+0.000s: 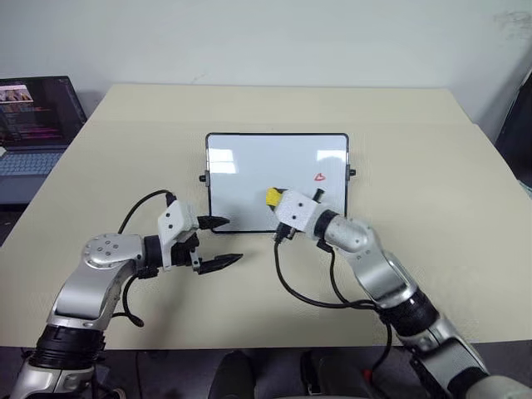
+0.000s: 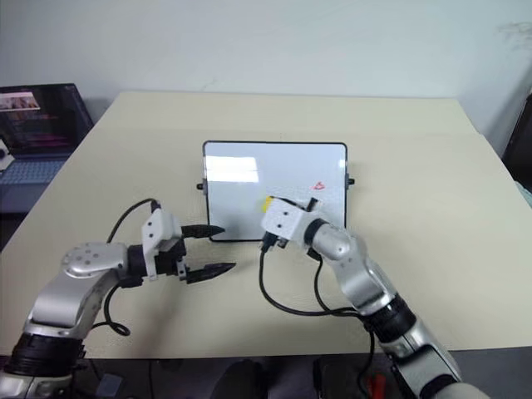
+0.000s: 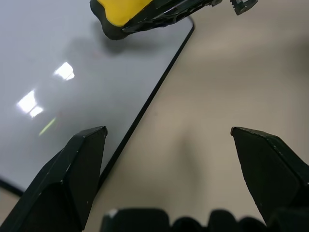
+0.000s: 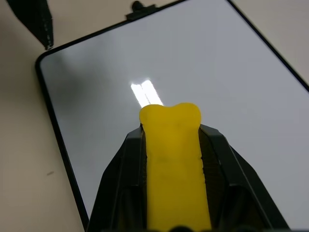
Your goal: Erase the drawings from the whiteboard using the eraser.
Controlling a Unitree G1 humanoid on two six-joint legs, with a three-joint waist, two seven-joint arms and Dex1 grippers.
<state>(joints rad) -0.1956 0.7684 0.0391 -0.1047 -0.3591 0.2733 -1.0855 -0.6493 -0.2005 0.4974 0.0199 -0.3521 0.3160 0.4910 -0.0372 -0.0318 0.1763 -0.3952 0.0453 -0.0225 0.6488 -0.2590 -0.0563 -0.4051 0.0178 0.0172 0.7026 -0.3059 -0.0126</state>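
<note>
The whiteboard (image 1: 249, 162) lies flat in the middle of the tan table, black-framed with small knobs on its short sides. One of the drawings, a small red triangle-like mark (image 1: 320, 176), sits near the board's right edge. My right gripper (image 1: 277, 199) is shut on the yellow eraser (image 1: 273, 196), held over the board's lower middle, left of the red mark. In the right wrist view the eraser (image 4: 174, 159) sticks out between the two black fingers over bare white board. My left gripper (image 1: 218, 242) stands open and empty at the board's lower left corner, over the table.
An open laptop (image 1: 33, 125) stands at the table's far left edge. Black cables (image 1: 303, 295) loop from my right wrist over the table in front of the board. The tan table (image 1: 432, 208) has free room to the right and behind the board.
</note>
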